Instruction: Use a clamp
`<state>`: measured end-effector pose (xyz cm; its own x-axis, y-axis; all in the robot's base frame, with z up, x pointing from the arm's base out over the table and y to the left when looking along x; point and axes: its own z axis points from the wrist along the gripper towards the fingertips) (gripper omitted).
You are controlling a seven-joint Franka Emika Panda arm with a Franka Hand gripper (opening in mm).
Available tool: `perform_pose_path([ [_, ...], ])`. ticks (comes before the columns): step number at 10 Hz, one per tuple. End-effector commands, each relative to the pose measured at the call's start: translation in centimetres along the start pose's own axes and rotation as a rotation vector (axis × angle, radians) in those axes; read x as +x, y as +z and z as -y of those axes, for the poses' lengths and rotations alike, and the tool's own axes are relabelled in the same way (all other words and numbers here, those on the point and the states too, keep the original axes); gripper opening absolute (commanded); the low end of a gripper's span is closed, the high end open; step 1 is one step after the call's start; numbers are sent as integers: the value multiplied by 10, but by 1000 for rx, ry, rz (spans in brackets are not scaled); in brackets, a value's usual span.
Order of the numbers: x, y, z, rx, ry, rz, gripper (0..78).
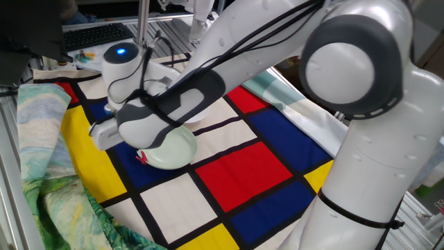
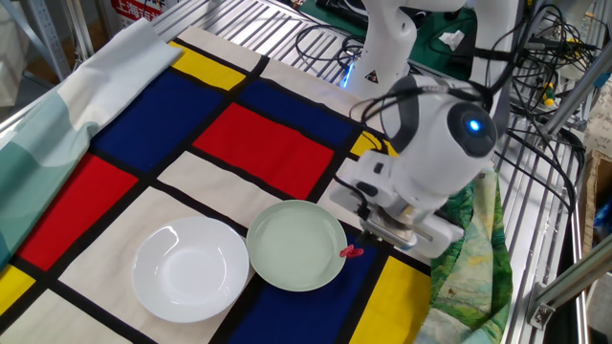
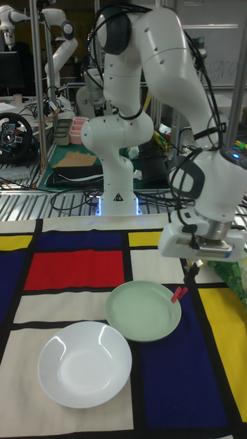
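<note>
The clamp (image 3: 179,294) is a tiny red-pink clip sitting at the rim of the pale green bowl (image 3: 143,310). It also shows at that bowl's edge as the clamp (image 2: 351,252) and the clamp (image 1: 142,157). My gripper (image 3: 193,265) hangs just above and beside the clip, apart from it, holding nothing. Its dark fingers are mostly hidden under the white hand (image 2: 397,225), but they are shut. In the one fixed view the arm covers the fingers entirely.
A white bowl (image 2: 190,268) sits beside the green bowl (image 2: 296,246) on the colour-block cloth (image 2: 258,143). Crumpled green fabric (image 2: 469,239) lies at the table's side by a metal rack. Cables and the robot base (image 3: 115,195) stand at the back.
</note>
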<state>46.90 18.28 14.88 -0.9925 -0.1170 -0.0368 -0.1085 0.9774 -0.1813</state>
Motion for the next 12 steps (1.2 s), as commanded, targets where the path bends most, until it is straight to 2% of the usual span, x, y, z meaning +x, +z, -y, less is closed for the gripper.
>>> perform_pose_path([
  [1, -5, 8, -22, 12, -7, 4, 0],
  [5, 0, 11, -23, 24, -6, 13, 0],
  [7, 10, 15, -24, 41, -17, 31, 0],
  [12, 12, 15, -23, 66, -18, 51, 0],
])
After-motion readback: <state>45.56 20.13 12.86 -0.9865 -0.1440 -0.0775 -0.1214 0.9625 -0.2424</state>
